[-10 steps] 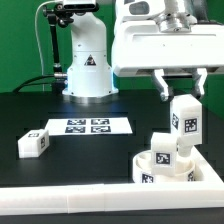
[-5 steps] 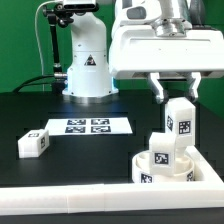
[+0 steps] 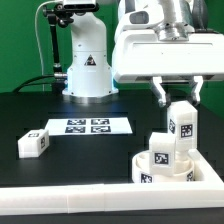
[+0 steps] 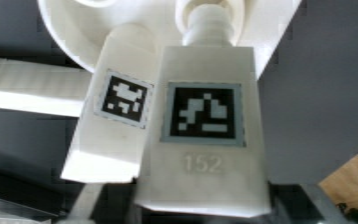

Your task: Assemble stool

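Observation:
My gripper (image 3: 179,95) is shut on a white block leg (image 3: 182,122) and holds it upright just above the round seat disc (image 3: 150,176) at the exterior view's right. A second leg (image 3: 163,150) stands upright on the seat, just left of and below the held one. A third leg (image 3: 34,143) lies loose on the table at the left. In the wrist view the held leg (image 4: 202,110) fills the middle between my gripper (image 4: 208,196), with the standing leg (image 4: 114,105) beside it and the seat (image 4: 78,25) behind.
The marker board (image 3: 86,126) lies flat mid-table. A long white L-shaped border wall (image 3: 60,201) runs along the front and round the seat. The robot's base (image 3: 87,65) stands at the back.
My gripper and the held leg have shifted slightly to the exterior view's left and come down a little. The seat and its standing leg have shifted very slightly left too; the loose leg has not moved.

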